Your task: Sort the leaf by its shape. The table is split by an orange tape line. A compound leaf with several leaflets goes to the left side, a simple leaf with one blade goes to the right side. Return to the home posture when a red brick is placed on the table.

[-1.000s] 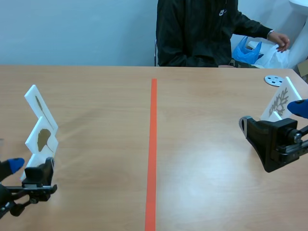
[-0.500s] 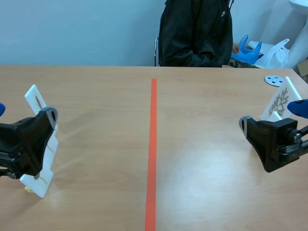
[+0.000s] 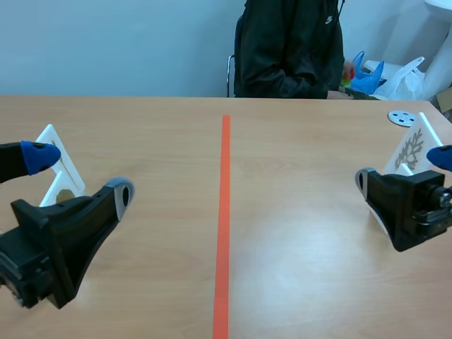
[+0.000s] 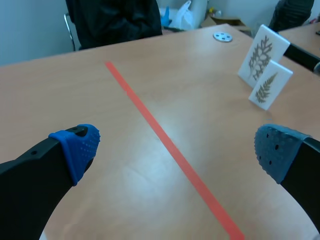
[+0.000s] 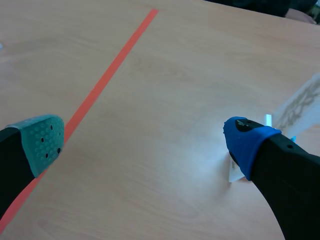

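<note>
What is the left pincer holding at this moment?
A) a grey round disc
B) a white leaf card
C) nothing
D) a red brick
C: the left pincer stands wide open above the light wooden table, with nothing in it.

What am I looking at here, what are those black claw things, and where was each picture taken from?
Two black robot arms stand at a wooden table. The wide picture looks out from between them; the other two come from cameras on each wrist. The left gripper and right gripper are both open and hold nothing. An orange tape line splits the table. White leaf cards stand at both ends: left cards, right cards near a grey disc. A person is opposite.
</note>
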